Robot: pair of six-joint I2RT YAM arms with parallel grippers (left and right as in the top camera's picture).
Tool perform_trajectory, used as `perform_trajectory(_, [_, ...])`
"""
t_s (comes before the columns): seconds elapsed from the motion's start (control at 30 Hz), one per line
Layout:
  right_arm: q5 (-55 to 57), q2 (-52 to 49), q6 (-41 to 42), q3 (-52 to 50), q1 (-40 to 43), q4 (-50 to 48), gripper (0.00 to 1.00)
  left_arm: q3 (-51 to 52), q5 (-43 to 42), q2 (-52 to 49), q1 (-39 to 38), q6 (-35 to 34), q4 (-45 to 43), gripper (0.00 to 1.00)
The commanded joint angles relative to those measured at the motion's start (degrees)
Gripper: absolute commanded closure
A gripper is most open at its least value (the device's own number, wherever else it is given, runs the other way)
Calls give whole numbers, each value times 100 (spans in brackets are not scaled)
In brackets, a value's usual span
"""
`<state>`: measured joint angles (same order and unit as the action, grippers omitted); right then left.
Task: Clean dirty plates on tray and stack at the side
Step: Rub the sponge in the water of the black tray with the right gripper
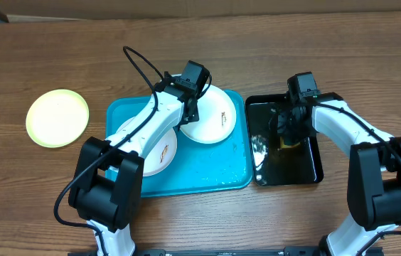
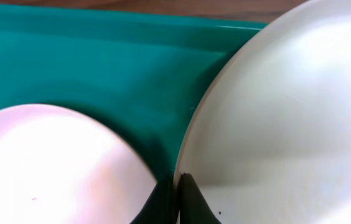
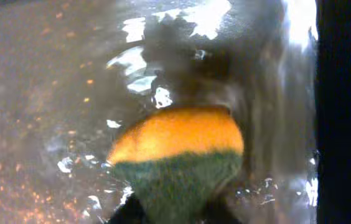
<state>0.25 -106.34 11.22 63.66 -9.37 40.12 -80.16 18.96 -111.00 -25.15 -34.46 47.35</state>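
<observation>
Nearest, low in the overhead view, the near plate lies on the tray, half hidden under the left arm, with a small dark smear showing on it. Just beyond, toward the tray's upper right corner, is the far plate, also smeared. The left claw is closed on its left rim, one finger above the rim and one below, and the two plates sit close together without visibly touching.

At the right of the frame the right claw is down in the wet black tray. It is clamped on a sponge, which shows a yellow upper part and a green scouring part lower in the wrist view.

At far left, off the tray on the bare counter, sits the green plate. It looks clean and probably marks the stacking spot.

The step in hand appears to be cleaning the far plate, with the plate gripped and the sponge being wetted. Next, the sponge has to be lifted clear of the black tray's wall, carried left and pressed onto the smear. Meanwhile the left claw must hold the rim firmly so the plate does not slide or tip. The near plate is not yet done.
</observation>
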Motion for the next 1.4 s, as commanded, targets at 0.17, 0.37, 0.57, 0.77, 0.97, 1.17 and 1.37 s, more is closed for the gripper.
perform_trajectory(0.17, [-339, -39, 35, 715, 4, 765, 96, 52, 516, 85, -2, -332, 59, 96])
perform_trajectory(0.37, [-334, -39, 33, 1314, 7, 1443, 96, 245, 87, 74, -7, -278, -262, 96])
perform_trajectory(0.57, [-334, -39, 33, 1357, 4, 1663, 96, 295, 90, 74, -7, -179, -424, 96])
perform_trajectory(0.77, [-964, -37, 98, 1449, 11, 1919, 96, 431, 87, 63, -7, -195, -713, 96])
perform_trajectory(0.97, [-1023, -35, 81, 1506, 11, 2380, 96, 610, 85, 63, 0, -197, -885, 96])
perform_trajectory(1.17, [-1091, -35, 79, 1552, 11, 2470, 96, 619, 11, 63, 0, -197, -990, 96])
perform_trajectory(1.37, [-1727, -35, 74, 1615, 11, 2236, 96, 619, -186, 63, -2, -195, -999, 96])
